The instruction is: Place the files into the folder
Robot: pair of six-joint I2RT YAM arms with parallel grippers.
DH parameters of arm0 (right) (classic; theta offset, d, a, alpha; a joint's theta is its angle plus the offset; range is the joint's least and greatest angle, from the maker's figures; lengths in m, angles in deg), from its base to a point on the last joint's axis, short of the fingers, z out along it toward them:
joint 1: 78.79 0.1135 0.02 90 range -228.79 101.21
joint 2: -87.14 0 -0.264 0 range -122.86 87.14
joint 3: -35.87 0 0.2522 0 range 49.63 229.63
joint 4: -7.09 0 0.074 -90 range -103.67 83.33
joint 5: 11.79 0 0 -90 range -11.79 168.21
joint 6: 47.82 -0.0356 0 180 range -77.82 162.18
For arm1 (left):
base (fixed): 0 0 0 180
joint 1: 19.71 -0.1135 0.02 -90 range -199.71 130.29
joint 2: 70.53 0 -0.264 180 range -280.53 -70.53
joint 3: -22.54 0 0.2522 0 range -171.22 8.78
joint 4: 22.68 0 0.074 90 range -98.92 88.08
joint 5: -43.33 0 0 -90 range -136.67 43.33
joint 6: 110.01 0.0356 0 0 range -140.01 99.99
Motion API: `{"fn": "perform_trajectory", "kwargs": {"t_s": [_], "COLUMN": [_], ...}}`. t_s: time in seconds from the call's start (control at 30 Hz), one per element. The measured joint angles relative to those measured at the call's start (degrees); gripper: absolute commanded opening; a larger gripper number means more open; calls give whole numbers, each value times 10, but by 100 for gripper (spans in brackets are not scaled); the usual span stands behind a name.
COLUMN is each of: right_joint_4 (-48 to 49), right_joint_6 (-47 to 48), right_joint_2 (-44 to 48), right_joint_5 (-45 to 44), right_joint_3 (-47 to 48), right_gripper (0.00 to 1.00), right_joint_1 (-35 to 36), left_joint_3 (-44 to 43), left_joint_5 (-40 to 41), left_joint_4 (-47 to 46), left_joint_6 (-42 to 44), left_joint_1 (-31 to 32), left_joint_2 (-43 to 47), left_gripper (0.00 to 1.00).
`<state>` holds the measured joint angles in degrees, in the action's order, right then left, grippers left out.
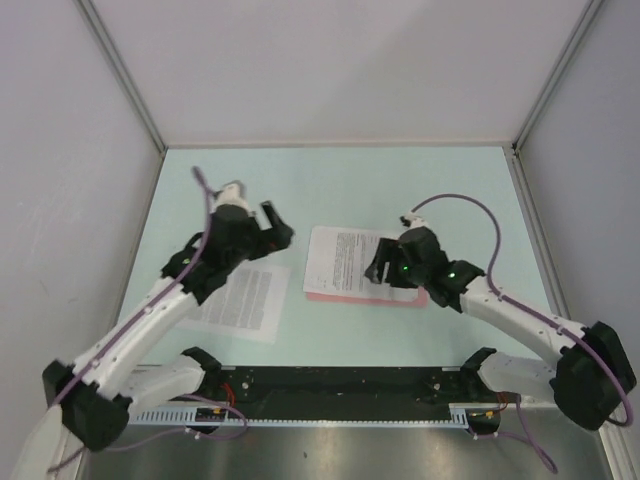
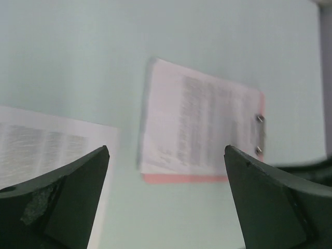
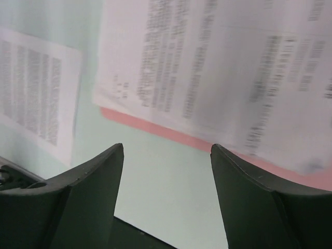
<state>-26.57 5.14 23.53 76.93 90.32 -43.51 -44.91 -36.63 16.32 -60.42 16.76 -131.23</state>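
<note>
One white printed paper sheet (image 1: pixel 340 262) already lies on the flat pink rectangular clipboard folder (image 1: pixel 350 297); you cannot tell whether it is clipped. Another printed sheet (image 1: pixel 243 300) waits on the pale green desk (image 1: pixel 330 180), left of the folder. Your left hand (image 1: pixel 277 228) hovers open and empty left of the folder, and your right hand (image 1: pixel 378 265) hangs open over it.

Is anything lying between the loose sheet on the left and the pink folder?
Nothing visible. Bare table separates the loose sheet from the folder, which already carries a printed sheet. The right end effector hovers open over the folder's right part.
</note>
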Motion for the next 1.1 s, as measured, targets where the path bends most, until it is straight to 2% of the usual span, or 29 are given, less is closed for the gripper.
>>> {"fn": "perform_trajectory", "kwargs": {"t_s": [0.13,0.2,0.3,0.43,0.6,0.83,1.1], "right_joint_4": [113,188,261,319,328,329,340], "right_joint_6": [-69,-102,-127,-136,-143,-171,-207], "right_joint_2": [-84,-147,-238,-346,-403,-445,-480], "right_joint_5": [-39,-51,-47,-39,-34,-39,-32], "right_joint_3": [11,20,52,119,176,191,209], "right_gripper": [73,73,74,75,75,75,75], "right_joint_1": [122,174,212,241,264,285,289], "left_joint_3": [67,120,175,210,243,279,290], "left_joint_5": [22,6,-11,-12,3,18,24], "left_joint_4": [56,54,56,52,31,15,8], "left_joint_6": [-6,-17,-41,-73,-126,-187,-212], "left_joint_1": [-148,-211,-254,-263,-265,-270,-270], "left_joint_2": [71,66,18,-19,-13,26,40], "left_gripper": [100,100,100,100,100,100,100]}}
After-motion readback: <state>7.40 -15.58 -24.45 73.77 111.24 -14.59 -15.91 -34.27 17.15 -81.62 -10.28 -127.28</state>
